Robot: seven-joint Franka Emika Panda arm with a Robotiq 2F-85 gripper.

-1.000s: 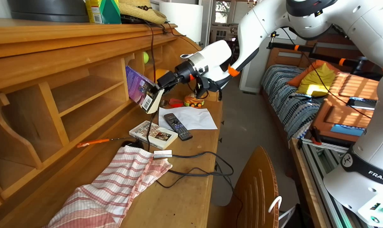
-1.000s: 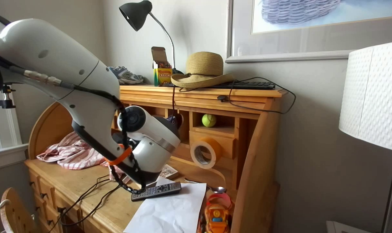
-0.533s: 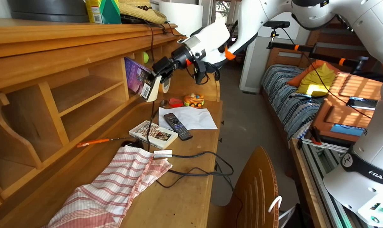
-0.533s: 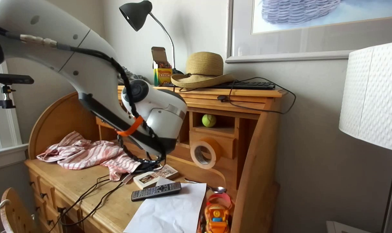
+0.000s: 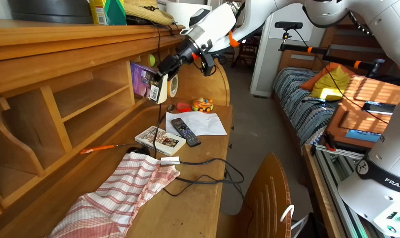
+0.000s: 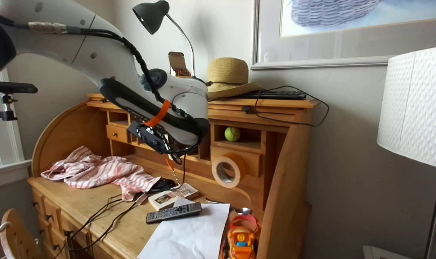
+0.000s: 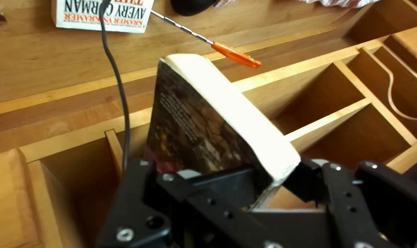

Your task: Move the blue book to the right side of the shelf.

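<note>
The blue book (image 5: 142,79) is held tilted in front of the shelf (image 5: 71,64), its cover purple-blue and its pale page edge toward the robot. Its far end shows beside an upright divider; I cannot tell whether it is inside the slot. My gripper (image 5: 163,74) is shut on its near end. In the wrist view the book (image 7: 198,120) stands between the two fingers of the gripper (image 7: 268,181), with cubbyholes of the shelf (image 7: 327,117) behind. In an exterior view the arm hides book and gripper, while the shelf's curved side panel (image 6: 286,165) shows.
A black cord (image 7: 117,75) hangs in front of the cubbyholes near the book. A tape roll (image 6: 227,171) and tennis ball (image 6: 232,133) sit at the shelf's right part. A paperback (image 5: 160,140), remote (image 5: 186,132), white sheet (image 5: 200,123) and orange-handled tool (image 5: 97,149) lie on the desk.
My gripper has moved up and a little toward the shelf with the book in it. The book's lower edge has risen, and more of the tape roll shows behind it.
</note>
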